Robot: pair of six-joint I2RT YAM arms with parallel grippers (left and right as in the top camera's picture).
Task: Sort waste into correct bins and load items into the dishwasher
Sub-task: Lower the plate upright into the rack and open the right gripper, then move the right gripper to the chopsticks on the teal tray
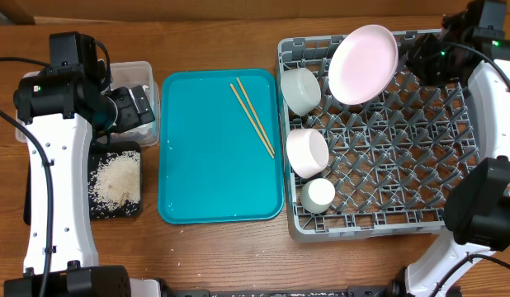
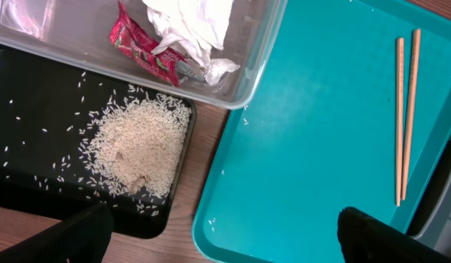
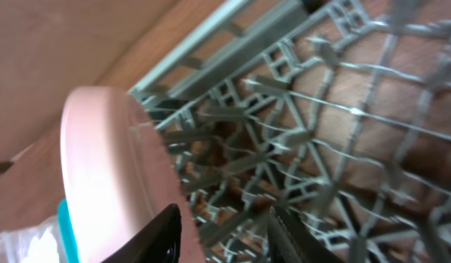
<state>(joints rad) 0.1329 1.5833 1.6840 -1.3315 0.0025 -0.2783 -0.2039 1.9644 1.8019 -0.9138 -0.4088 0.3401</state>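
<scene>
Upper right of overhead frame: right gripper (image 3: 224, 226) jaws apart, plate (image 3: 109, 168) on edge just beside one finger, tilted in rack (image 1: 379, 224) | judgement: check the pegs hold the plate before withdrawing | rack left side: grey bowl (image 1: 300, 89), white bowl (image 1: 308, 152), cup (image 1: 318, 195) | left gripper (image 2: 225, 237) apart | tub (image 2: 255, 66): napkin (image 2: 189, 25), wrapper (image 2: 141, 47) | black tray (image 2: 36, 124): rice (image 2: 138, 146) | teal tray (image 1: 214, 165): chopsticks (image 1: 253, 117), not yet loaded

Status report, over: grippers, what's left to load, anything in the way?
Left gripper: jaws open, empty. Right gripper: jaws open beside plate in rack. Chopsticks unloaded on teal tray. Nothing on them.
</scene>
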